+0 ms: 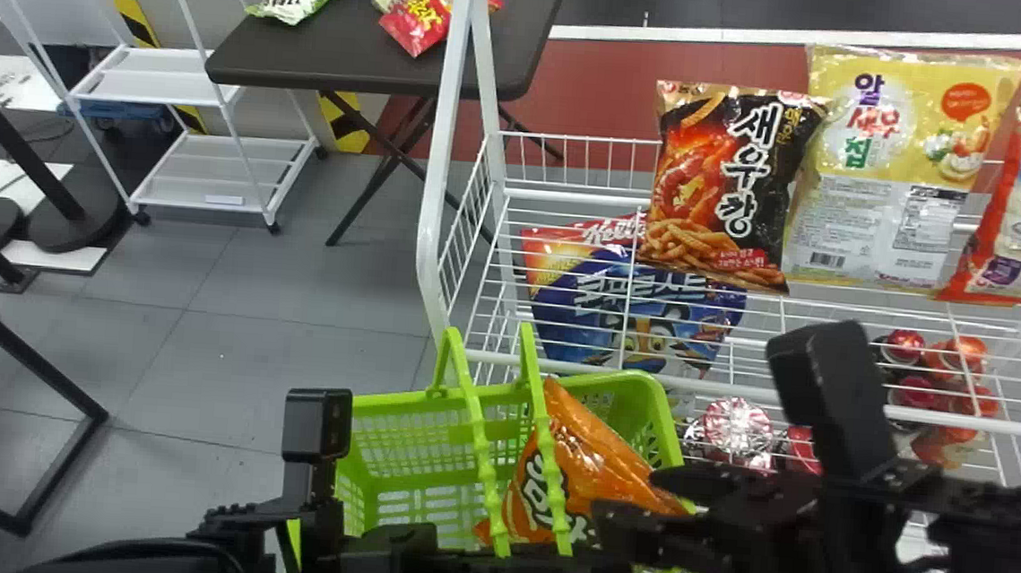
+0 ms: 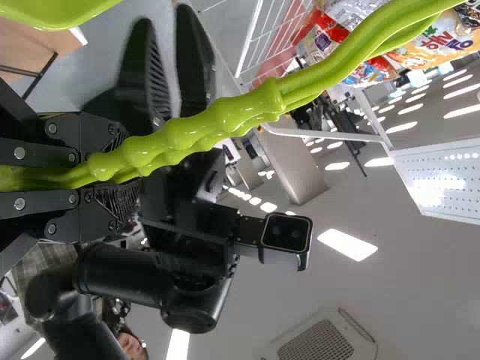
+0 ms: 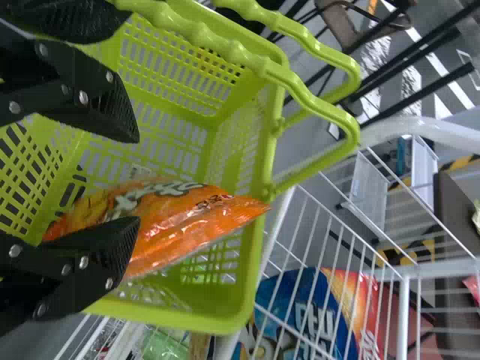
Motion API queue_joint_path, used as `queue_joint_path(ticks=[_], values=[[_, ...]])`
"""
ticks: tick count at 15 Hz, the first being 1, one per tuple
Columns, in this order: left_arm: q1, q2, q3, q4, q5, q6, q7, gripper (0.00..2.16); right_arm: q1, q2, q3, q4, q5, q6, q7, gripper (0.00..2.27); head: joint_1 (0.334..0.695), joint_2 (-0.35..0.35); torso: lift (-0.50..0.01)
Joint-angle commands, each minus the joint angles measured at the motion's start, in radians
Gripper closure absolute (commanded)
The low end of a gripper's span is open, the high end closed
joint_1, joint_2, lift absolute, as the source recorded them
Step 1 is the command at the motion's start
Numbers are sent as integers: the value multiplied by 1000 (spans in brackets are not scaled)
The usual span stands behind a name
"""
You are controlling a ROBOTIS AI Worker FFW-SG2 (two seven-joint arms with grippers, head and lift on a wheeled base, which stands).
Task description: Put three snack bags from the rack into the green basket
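Right wrist view: your right gripper gapes by the orange bag in the basket; left gripper clamps the handles. The rack's black bag looks light, slick, crushable: pinch its top edge.

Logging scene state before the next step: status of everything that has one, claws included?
Left claw: shut on basket handles
Right claw: open, at the basket
Green basket: held by its handles, orange bag inside
Orange bag: in basket, tilted
Black bag: on rack
Yellow bag: on rack
Blue bag: on rack, below black bag
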Motion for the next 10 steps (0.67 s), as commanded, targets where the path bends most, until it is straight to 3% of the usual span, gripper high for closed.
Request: queue_joint_path(ticks=[1,6,10], values=[[0,-3,-1,-1,0,0,-11,2145,-15,0,-82,-3,-3,-10,5,29,695,103,0],[3,-3,-3,-6,0,0,-11,2145,-89,1,-120,140,128,-250,5,29,695,-20,0],[9,-3,-5,-9,0,0,-11,2145,-178,28,3,335,281,-498,-16,33,695,-64,0]])
